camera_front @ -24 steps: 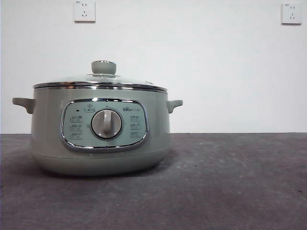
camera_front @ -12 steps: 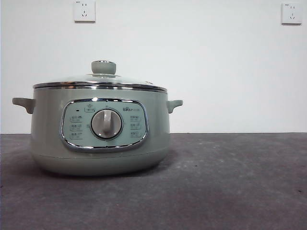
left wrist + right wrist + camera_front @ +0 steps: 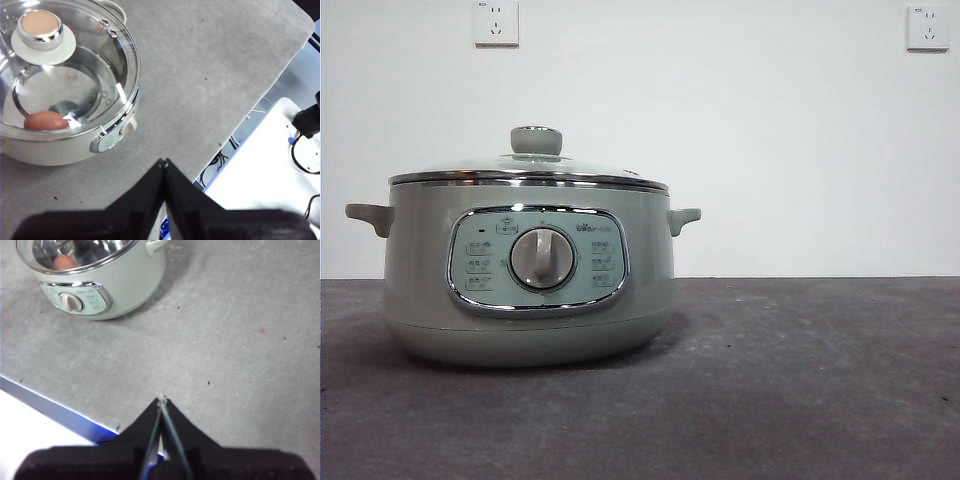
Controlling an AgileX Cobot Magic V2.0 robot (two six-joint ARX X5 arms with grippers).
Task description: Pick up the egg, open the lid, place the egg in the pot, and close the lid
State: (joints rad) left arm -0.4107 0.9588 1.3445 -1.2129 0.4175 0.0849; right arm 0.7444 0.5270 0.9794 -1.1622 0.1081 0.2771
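nothing has moved in the front view since a second ago: pot, lid and knob sit exactly as they did, and no arm shows there.

nearest in each wrist view are the jaws. the left gripper (image 3: 164,162) has its jaws pressed together on nothing, hanging above the grey table (image 3: 210,75) by its edge, well apart from the pot (image 3: 65,145). the right gripper (image 3: 161,400) is likewise closed and empty, over bare table near the front edge (a blue strip runs along it).

farther out, the pot (image 3: 530,270) stands on the table with the lid (image 3: 528,172) seated level on its rim, the knob (image 3: 536,140) upright. through the glass the egg (image 3: 46,120) lies on the pot's floor close to the wall; the right wrist view catches it too (image 3: 64,261).

by my reading every step is done, so what remains is only to finish cleanly: keep both arms high and clear of the pot's handles, avoid brushing the knob, and leave the lid undisturbed so it does not tilt off its rim.
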